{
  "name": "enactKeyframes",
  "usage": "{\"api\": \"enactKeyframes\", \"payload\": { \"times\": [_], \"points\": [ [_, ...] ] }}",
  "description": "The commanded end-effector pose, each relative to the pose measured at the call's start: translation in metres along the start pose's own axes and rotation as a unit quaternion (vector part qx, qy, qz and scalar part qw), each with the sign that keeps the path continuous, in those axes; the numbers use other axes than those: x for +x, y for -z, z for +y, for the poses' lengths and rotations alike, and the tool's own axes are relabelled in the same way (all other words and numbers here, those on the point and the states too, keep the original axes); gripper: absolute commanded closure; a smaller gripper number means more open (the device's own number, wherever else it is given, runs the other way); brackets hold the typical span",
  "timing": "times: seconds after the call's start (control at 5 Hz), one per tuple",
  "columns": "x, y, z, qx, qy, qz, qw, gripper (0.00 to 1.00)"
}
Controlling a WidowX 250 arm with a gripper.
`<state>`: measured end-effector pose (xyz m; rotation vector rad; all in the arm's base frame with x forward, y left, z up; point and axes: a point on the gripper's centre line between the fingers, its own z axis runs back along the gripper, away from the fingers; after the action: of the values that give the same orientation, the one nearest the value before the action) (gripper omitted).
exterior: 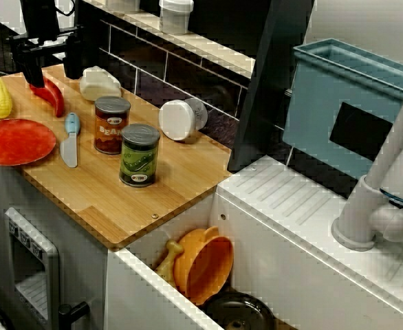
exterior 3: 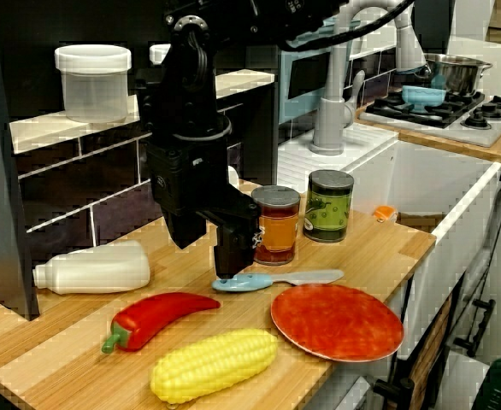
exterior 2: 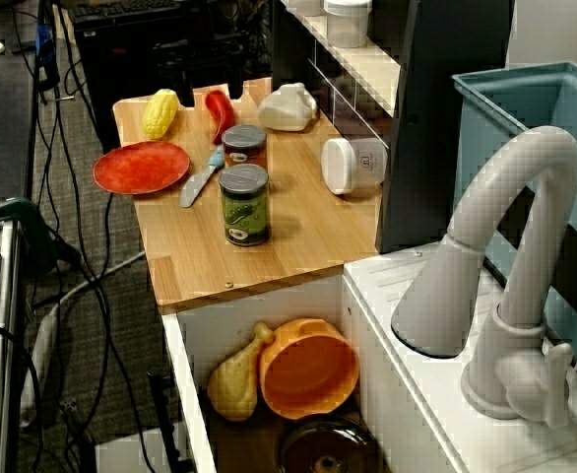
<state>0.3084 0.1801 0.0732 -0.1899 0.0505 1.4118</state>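
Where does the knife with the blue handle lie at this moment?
In the side view the knife lies on the wooden counter between the red plate and the bean can, its blue handle close by the gripper.

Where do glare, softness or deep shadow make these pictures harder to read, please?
View from above: light glints on the lid of the green-labelled tin can. View over the sink: the curved white plastic tap looms close and soft. View from the side: the black pincer is almost a silhouette, detail lost.
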Motion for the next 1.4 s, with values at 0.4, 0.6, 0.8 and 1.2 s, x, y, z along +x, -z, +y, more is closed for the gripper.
{"api": "enactKeyframes", "payload": {
  "times": [0.4,0.6,0.8,1.2],
  "points": [
    [0.021,-0.007,-0.021,-0.034,0.012,-0.046,0.9983,0.0],
    [0.02,-0.01,-0.022,-0.024,0.047,-0.041,0.9978,0.0],
    [0.02,-0.014,-0.021,-0.021,0.077,-0.04,0.996,0.0],
    [0.021,-0.025,-0.021,0.001,0.121,-0.038,0.9919,0.0]
  ]
}}
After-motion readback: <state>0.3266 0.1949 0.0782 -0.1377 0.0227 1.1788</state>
